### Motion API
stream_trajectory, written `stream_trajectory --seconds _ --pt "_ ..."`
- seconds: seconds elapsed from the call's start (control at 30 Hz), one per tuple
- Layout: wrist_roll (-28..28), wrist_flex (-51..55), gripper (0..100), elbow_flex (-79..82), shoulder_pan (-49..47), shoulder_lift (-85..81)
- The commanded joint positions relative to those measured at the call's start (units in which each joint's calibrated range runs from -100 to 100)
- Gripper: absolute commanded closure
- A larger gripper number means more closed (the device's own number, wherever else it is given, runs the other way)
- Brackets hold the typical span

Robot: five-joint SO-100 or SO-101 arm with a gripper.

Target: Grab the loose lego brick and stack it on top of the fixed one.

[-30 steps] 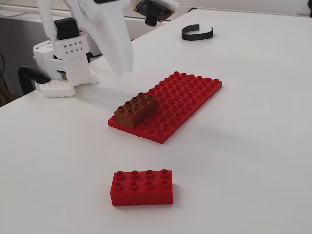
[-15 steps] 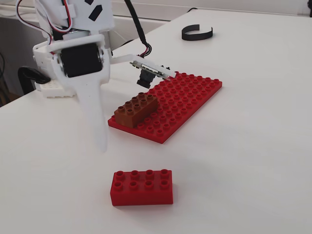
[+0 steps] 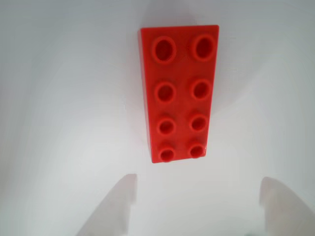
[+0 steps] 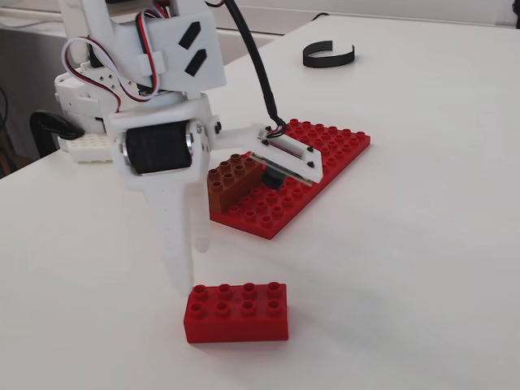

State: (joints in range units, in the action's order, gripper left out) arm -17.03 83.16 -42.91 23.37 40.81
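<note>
So the loose lego brick [image 3: 178, 93] is sitting flat on the white surface [image 4: 422, 244], studs up, nothing touching it. In the wrist view it's straight ahead of the end effector [image 3: 197, 196], with its long axis running away from the camera, so the two fingertips at the bottom of that view sit one on each side of the brick's near short end. The jaws are spread wide, wider than the brick's narrow side, and holding nothing.

In the fixed view the end effector [image 4: 187, 264] hangs just behind the brick's left end, tips close to the surface but not on the brick yet. My guess is it needs to slide forward along the brick's length so the fingers straddle the long sides, then squeeze.

The fixed one [image 4: 234, 180] is on the red baseplate [image 4: 325, 158] further back, partly hidden by the arm. A black curved strip [image 4: 328, 55] lies way off at the far side.
</note>
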Motion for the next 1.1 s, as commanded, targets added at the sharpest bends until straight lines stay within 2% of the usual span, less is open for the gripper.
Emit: stream_trajectory --seconds 0.0,0.57,1.07 --pt "-1.0 0.1 73 -2.7 -1.6 0.0" --pt "-0.6 -6.1 73 -4.6 -1.8 6.6" --pt "-1.0 -6.1 73 -4.3 -1.6 9.3"
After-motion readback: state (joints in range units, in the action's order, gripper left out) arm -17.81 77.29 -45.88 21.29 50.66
